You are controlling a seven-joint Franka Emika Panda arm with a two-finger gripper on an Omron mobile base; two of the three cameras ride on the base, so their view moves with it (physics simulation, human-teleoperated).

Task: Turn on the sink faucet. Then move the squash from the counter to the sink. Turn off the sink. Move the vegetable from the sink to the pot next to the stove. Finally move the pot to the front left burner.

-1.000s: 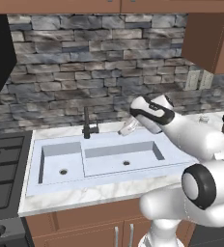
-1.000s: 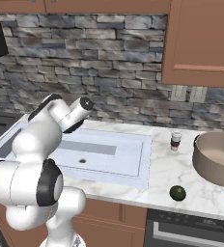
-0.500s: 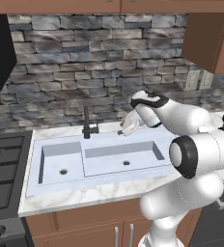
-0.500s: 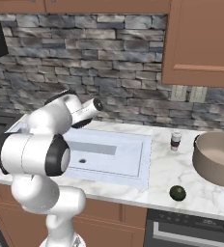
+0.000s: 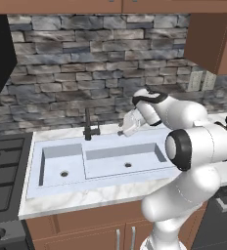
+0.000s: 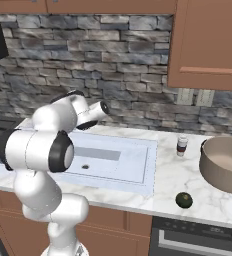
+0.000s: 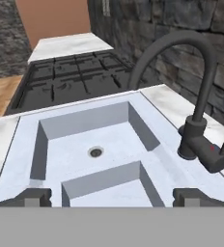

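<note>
The dark sink faucet [image 5: 88, 125] stands at the back rim of the pale double sink [image 5: 110, 163]. My gripper [image 5: 127, 126] hovers just right of it, above the large bowl and level with the post. In the hand view the faucet [image 7: 197, 103] rises at the right with its side lever low beside the base, and my gripper [image 7: 114, 197] is open, its fingertips [image 7: 34, 197] wide apart with nothing between them. No water shows at the spout. The squash [image 6: 184, 200] lies on the marble counter [image 6: 168, 175] near the front edge, in front of the pot [image 6: 225, 162].
A small jar [image 6: 181, 146] stands on the counter between the sink [image 6: 133, 170] and the pot. The black stove [image 5: 0, 171] lies left of the sink, also seen as the stove [image 7: 70, 79] beyond the small bowl. The stone wall runs close behind the faucet.
The arm's elbow has swung up and farther from the cameras. The hand has stayed close to the right of the faucet, turning a little. The jaws stay open.
</note>
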